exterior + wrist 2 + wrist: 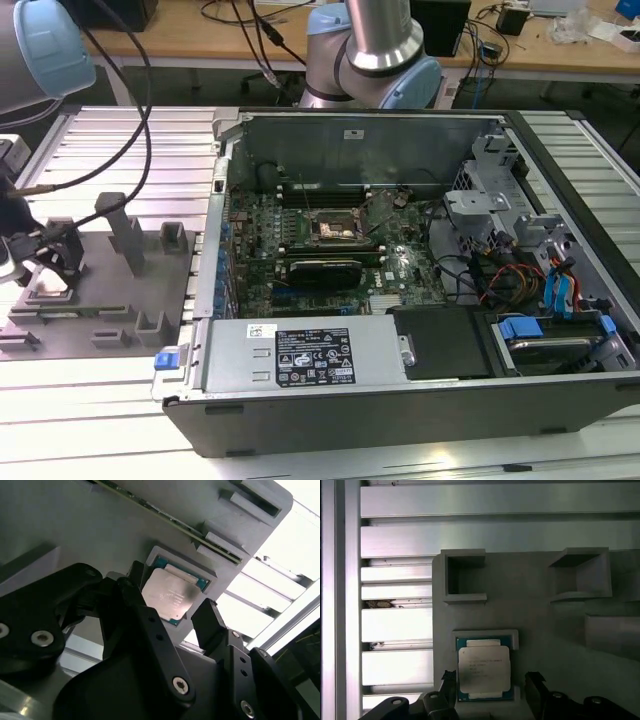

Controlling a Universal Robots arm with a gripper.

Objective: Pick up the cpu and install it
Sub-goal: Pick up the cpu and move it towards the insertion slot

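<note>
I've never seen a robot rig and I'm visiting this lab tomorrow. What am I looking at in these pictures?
That is a robot arm working beside an open computer case. The exterior view looks at the whole bench from off the arm. The two wrist views come from cameras riding on the arm by its tool. On the exterior view's left lies a grey tray. In both wrist views the cpu, a small silvery square chip, rests in a shallow pocket of that tray. The tool hangs over it, its two black fingers open, one on each side of the chip, so nothing is held. Inside the case a dark square socket sits on the green board.
</note>
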